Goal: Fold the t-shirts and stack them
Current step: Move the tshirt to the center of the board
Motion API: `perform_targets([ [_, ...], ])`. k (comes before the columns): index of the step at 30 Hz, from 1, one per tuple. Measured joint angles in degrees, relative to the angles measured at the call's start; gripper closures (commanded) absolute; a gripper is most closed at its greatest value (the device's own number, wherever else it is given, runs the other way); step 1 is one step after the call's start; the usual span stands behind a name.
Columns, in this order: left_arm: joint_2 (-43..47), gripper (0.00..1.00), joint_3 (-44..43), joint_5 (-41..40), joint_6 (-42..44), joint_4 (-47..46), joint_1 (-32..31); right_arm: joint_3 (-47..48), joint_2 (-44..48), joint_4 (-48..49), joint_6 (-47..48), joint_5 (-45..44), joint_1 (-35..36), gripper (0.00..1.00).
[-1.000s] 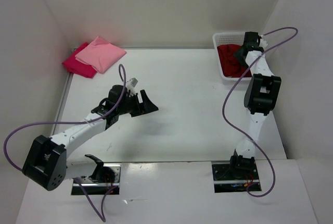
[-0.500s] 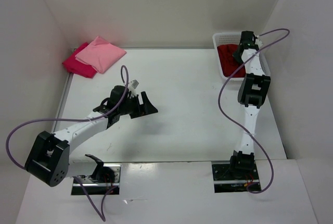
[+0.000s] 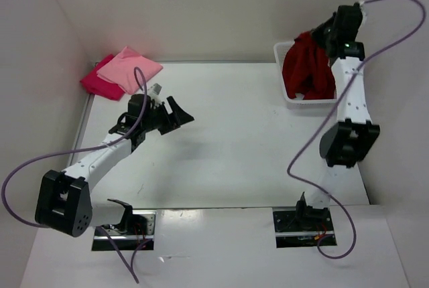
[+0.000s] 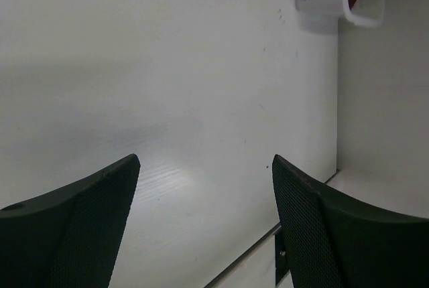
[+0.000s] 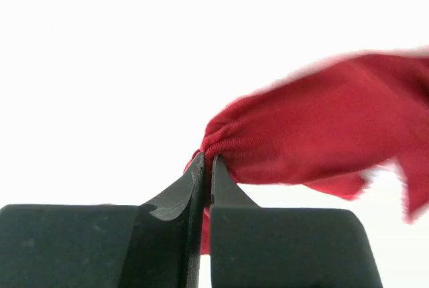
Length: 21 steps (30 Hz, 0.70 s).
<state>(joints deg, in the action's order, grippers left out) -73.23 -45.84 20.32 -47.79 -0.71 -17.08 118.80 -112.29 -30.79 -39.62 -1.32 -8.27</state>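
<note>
The table is white and walled on three sides, and the white lattice basket stands on it.

The dark red t-shirt is gathered at its top in my right claw, which is up above the basket's far edge. From there the cloth hangs in a long bunched drape. Its lower folds are down inside the basket, reaching to the near wall. My right wrist camera shows the two fingers pressed flat together with a puckered ridge of the red fabric pinched between their tips. The rest of the shirt trails off to one side.

The light pink t-shirt lies folded far to the left of the basket, across the whole width of the table from it. It lies on top of the crimson-magenta t-shirt. That shirt is folded too and sticks out from under the pink one on the side farther from the basket.

My left claw is well to the left of the basket and nearer to me. It is over bare table, close to the two folded shirts but apart from them. Its fingers are spread wide with only table showing between them. It points toward the basket, which sits in the top corner of my left wrist view.
</note>
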Motion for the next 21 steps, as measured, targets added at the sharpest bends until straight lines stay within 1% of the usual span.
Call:
perform_targets([
  [4,-0.1,0.13,-0.3,1.1,-3.5,-0.8,5.3,-0.5,17.4,6.1,-2.3,9.3,3.8,1.0],
  [6,-0.1,0.13,-0.3,1.3,-4.7,-0.9,7.6,2.3,21.9,9.4,-4.8,15.2,6.8,1.0],
  [8,-0.1,0.13,-0.3,1.3,-5.4,-1.0,9.4,8.9,23.2,12.9,-7.9,21.9,11.2,0.99],
  [11,-0.1,0.13,-0.4,1.7,-6.8,-1.0,11.8,16.7,22.6,19.4,-12.0,29.1,18.8,0.99],
  [14,0.0,0.13,-0.3,2.1,-7.9,-1.0,15.1,18.4,22.4,24.4,-15.9,34.9,22.1,0.99],
  [16,0.5,0.13,0.2,2.3,-8.2,-0.9,17.9,18.0,22.0,26.7,-18.0,36.8,22.0,0.99],
  [18,1.0,0.13,0.8,2.3,-8.2,-0.6,20.1,15.6,21.5,28.1,-18.9,37.8,21.8,0.99],
  [19,1.4,0.13,1.0,2.3,-8.2,-0.5,20.8,13.0,21.5,28.5,-18.9,38.2,21.7,0.99],
  [21,1.9,0.13,1.2,2.4,-8.2,-0.1,21.7,3.0,22.3,30.6,-18.8,38.7,21.3,0.99],
])
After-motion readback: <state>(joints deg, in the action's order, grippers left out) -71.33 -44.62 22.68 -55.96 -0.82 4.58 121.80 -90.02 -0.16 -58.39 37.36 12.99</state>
